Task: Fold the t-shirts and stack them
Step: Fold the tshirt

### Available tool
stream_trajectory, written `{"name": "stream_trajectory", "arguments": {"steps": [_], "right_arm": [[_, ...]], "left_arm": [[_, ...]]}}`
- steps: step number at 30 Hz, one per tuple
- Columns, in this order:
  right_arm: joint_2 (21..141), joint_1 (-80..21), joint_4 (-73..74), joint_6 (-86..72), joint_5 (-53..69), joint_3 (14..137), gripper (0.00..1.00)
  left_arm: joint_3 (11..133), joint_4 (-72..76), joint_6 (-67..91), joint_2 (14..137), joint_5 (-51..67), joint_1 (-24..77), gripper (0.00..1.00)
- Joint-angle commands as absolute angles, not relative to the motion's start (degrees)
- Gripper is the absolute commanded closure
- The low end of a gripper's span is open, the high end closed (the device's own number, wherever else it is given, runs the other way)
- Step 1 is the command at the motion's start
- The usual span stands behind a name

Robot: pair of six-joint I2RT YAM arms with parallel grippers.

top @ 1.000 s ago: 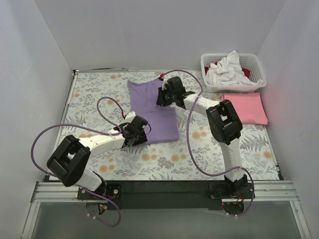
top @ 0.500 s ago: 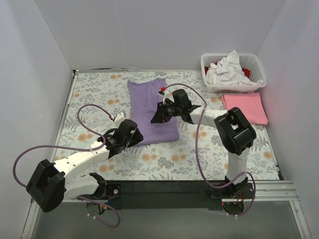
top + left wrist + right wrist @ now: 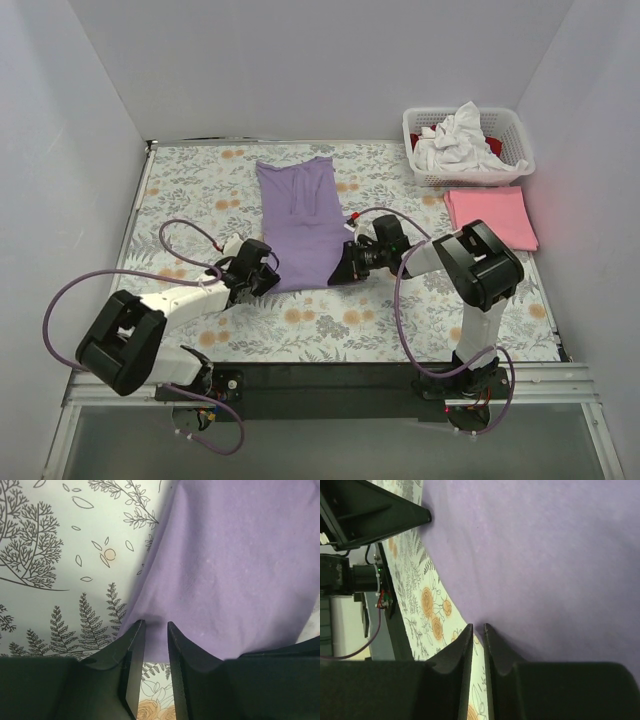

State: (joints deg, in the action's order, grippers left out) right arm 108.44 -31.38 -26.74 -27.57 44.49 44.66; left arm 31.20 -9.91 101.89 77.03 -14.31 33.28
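Note:
The lavender-purple t-shirt (image 3: 300, 215) lies flat on the floral cloth as a long strip folded lengthwise, running away from the arms. My left gripper (image 3: 270, 282) sits low at its near left corner. In the left wrist view the left gripper (image 3: 156, 625) keeps a narrow gap, and the flat hem of the purple shirt (image 3: 230, 570) lies in that gap. My right gripper (image 3: 340, 276) is at the near right corner. In the right wrist view the right gripper (image 3: 478, 626) shows a thin slit, with its tips touching the edge of the purple shirt (image 3: 545, 555).
A folded pink t-shirt (image 3: 490, 218) lies at the right, in front of the white lattice basket (image 3: 470, 178). The basket holds a crumpled white tee (image 3: 455, 140) and a red one (image 3: 495, 147). Grey walls close in three sides of the floral cloth (image 3: 190, 180).
The right gripper has moved from over the middle of the shirt to the near right corner. The left gripper has stayed at the near left corner and its jaws have narrowed.

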Motion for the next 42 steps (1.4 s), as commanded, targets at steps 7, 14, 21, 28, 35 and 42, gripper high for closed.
{"name": "stream_trajectory", "arguments": {"steps": [7, 14, 21, 28, 35, 42], "right_arm": [[99.9, -24.7, -31.4, -29.2, 50.1, 37.6, 0.79], [99.3, -23.8, -31.5, -30.7, 50.0, 39.6, 0.79], [106.3, -23.0, -31.6, -29.6, 45.7, 37.2, 0.80], [102.8, -21.7, -31.0, -29.2, 44.0, 33.3, 0.80], [89.4, -22.5, -11.9, -20.2, 34.6, 37.9, 0.74], [78.8, -25.4, 8.4, -14.0, 10.7, 42.5, 0.35]], "left_arm": [[26.9, -18.5, 103.5, 68.6, -12.6, 31.6, 0.77], [28.9, -14.9, 99.8, 65.1, -11.7, 31.6, 0.72], [29.1, -14.1, 101.0, 75.0, -10.6, 31.5, 0.73], [28.8, -20.7, 100.4, 70.8, -11.3, 31.5, 0.75], [38.1, -32.4, 92.4, 65.3, -15.8, 31.6, 0.44], [42.7, -36.7, 88.9, 71.6, -17.7, 32.5, 0.24]]}}
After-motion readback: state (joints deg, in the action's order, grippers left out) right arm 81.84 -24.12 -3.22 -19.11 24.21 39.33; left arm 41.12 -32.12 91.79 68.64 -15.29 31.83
